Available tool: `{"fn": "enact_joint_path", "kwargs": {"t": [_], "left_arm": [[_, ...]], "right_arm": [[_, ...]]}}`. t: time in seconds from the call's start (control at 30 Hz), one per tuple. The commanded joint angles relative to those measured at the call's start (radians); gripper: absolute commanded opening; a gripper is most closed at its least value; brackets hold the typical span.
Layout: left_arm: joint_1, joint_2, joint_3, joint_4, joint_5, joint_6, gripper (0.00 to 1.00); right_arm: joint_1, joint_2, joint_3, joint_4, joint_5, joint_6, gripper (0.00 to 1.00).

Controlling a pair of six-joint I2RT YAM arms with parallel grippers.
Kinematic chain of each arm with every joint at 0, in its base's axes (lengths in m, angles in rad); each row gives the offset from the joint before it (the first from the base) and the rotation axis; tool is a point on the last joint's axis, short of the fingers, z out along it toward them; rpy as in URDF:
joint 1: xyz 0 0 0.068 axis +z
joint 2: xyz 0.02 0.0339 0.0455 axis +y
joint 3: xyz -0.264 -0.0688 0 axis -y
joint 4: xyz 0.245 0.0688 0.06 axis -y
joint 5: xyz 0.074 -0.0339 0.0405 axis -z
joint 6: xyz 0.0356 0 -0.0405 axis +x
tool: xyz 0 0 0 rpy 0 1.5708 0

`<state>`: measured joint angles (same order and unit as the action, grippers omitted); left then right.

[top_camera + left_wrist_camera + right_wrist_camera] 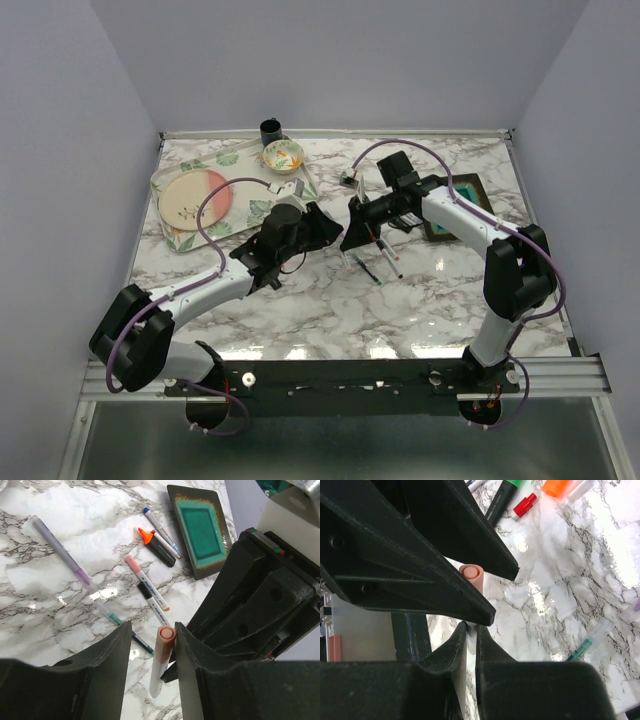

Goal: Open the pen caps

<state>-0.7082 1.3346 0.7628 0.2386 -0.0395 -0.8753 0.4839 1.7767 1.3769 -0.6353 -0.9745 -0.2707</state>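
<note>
Above the marble table (420, 310), the right gripper (471, 626) is clamped on the barrel of a white pen (157, 677), its long axis pointing the pink cap (165, 639) up between the left gripper (154, 630) jaws, which stand apart, a gap showing on one side, not yet gripping — any pull would likely run along the barrel, away from the right arm

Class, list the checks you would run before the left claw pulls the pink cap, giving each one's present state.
1. The pink cap lies inside the left claw: ok.
2. That claw shut on the cap: not ok, gap on one side.
3. The right claw clamps the white pen: ok.
4. Cap seated on the pen: ok.
5. Right grip firm enough for pulling: cannot tell.
</note>
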Motion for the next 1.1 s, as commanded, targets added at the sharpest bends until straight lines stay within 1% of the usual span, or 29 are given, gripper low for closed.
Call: {"fn": "enact_joint_path", "kwargs": {"t": [0.0,0.07,0.1,0.2,0.27,0.3,0.37,0.4,0.5,0.6,0.67,0.73,0.77,0.83,0.87,0.93,0.97,1.03,1.07], "left_arm": [[-0.004,0.018,0.015,-0.025,-0.039,0.041,0.40],[-0.004,0.024,0.023,-0.016,-0.031,0.045,0.35],[-0.004,0.026,0.024,-0.015,-0.028,0.041,0.23],[-0.004,0.015,0.018,-0.002,-0.020,0.024,0.00],[-0.004,-0.004,-0.002,0.025,-0.010,-0.010,0.00],[-0.004,-0.011,-0.009,0.033,-0.007,-0.023,0.00],[-0.004,-0.031,-0.037,0.076,-0.010,-0.076,0.00],[-0.004,-0.037,-0.048,0.096,-0.011,-0.097,0.00],[-0.004,-0.049,-0.085,0.171,-0.034,-0.177,0.00],[-0.004,-0.041,-0.100,0.226,-0.045,-0.234,0.00],[-0.004,-0.035,-0.106,0.264,-0.059,-0.255,0.00],[-0.004,-0.029,-0.108,0.291,-0.057,-0.284,0.00],[-0.004,-0.028,-0.108,0.304,-0.053,-0.292,0.00],[-0.002,-0.032,-0.126,0.307,-0.063,-0.324,0.00],[0.018,-0.055,-0.140,0.311,-0.089,-0.332,0.00],[0.073,-0.095,-0.187,0.300,-0.114,-0.353,0.00],[0.158,-0.142,-0.201,0.285,-0.118,-0.356,0.00],[0.272,-0.193,-0.211,0.234,-0.122,-0.350,0.00],[0.323,-0.239,-0.204,0.152,-0.129,-0.329,0.00]], "right_arm": [[-0.004,-0.002,-0.012,-0.006,-0.035,-0.009,0.01],[-0.005,0.001,-0.012,-0.007,-0.032,-0.010,0.00],[-0.004,0.000,-0.012,-0.010,-0.030,-0.016,0.00],[-0.004,-0.002,-0.012,-0.014,-0.030,-0.021,0.01],[-0.005,-0.003,-0.012,-0.009,-0.030,-0.019,0.01],[-0.005,-0.006,-0.013,-0.006,-0.030,-0.019,0.13],[-0.004,-0.011,-0.016,0.002,-0.033,-0.012,0.29],[-0.004,-0.014,-0.021,0.009,-0.038,-0.006,0.42],[-0.002,-0.017,-0.027,0.028,-0.039,0.010,0.58],[0.001,-0.017,-0.030,0.032,-0.041,0.018,0.61],[0.013,-0.017,-0.035,0.043,-0.030,0.028,0.61],[0.022,-0.014,-0.036,0.057,-0.021,0.044,0.59],[0.024,-0.010,-0.035,0.057,-0.023,0.047,0.56],[0.027,-0.005,-0.032,0.051,-0.041,0.050,0.05],[0.028,-0.002,-0.023,0.043,-0.043,0.050,0.00],[0.036,0.000,-0.012,-0.012,-0.040,0.013,0.00],[0.039,-0.003,-0.012,-0.018,-0.039,0.008,0.00],[0.054,-0.008,-0.007,-0.043,-0.027,-0.015,0.00],[0.061,-0.008,-0.003,-0.053,-0.018,-0.021,0.00]]}}
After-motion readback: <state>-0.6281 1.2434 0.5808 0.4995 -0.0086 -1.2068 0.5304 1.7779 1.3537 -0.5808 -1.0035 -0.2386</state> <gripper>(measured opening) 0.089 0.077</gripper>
